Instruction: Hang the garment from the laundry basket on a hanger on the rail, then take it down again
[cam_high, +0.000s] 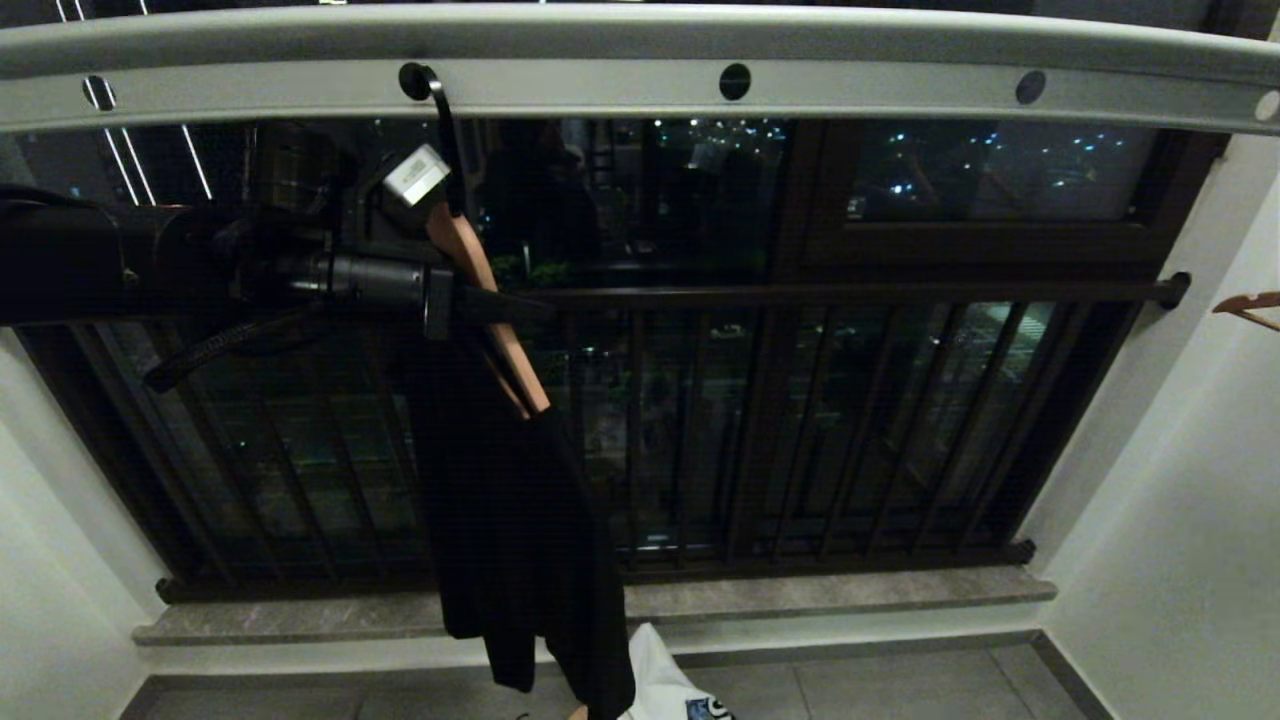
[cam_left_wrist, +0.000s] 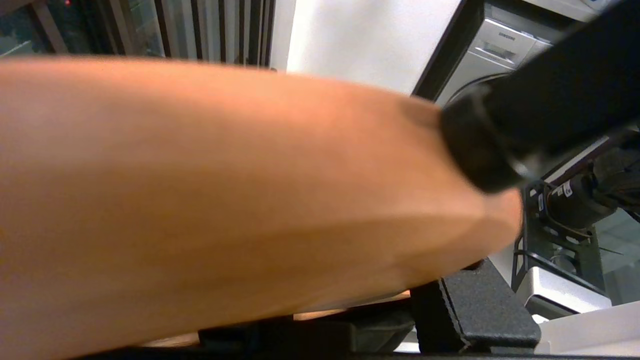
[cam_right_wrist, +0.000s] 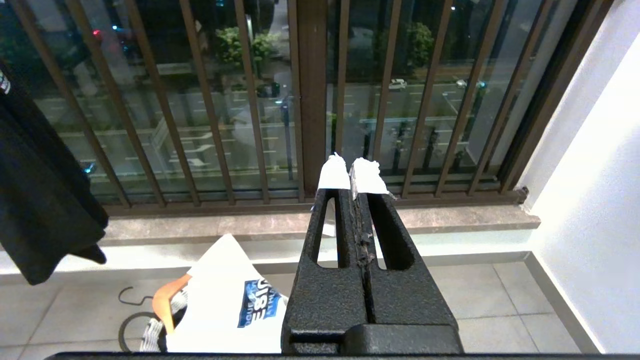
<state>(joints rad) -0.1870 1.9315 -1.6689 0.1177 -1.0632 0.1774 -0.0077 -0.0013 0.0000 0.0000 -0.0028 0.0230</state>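
The left gripper (cam_high: 455, 290) is clamped part-way on the one sloping arm of a pale orange wooden hanger (cam_high: 487, 300), its black fingers (cam_left_wrist: 480, 305) pressed to the wood, which fills the left wrist view. One black hook (cam_high: 440, 130) rises from the hanger into one of the round dark holes of the long pale grey metal rail (cam_high: 640, 75); I count five holes along its face. One black garment (cam_high: 520, 540) hangs limp from the hanger just below the grip, its hem reaching down near the floor.

The right gripper (cam_right_wrist: 354, 177) has its two white-tipped fingers (cam_right_wrist: 334, 175) pressed together on nothing, pointing at the dark brown window bars (cam_right_wrist: 250, 100) well apart from the rail.

On the tiled floor (cam_right_wrist: 500, 300) below sits the small round laundry basket (cam_right_wrist: 150, 335), mostly covered by one white garment with a blue print (cam_right_wrist: 230, 300); a second orange hanger (cam_right_wrist: 167, 300) lies on it. A third hanger (cam_high: 1250, 305) shows at the right-hand wall.
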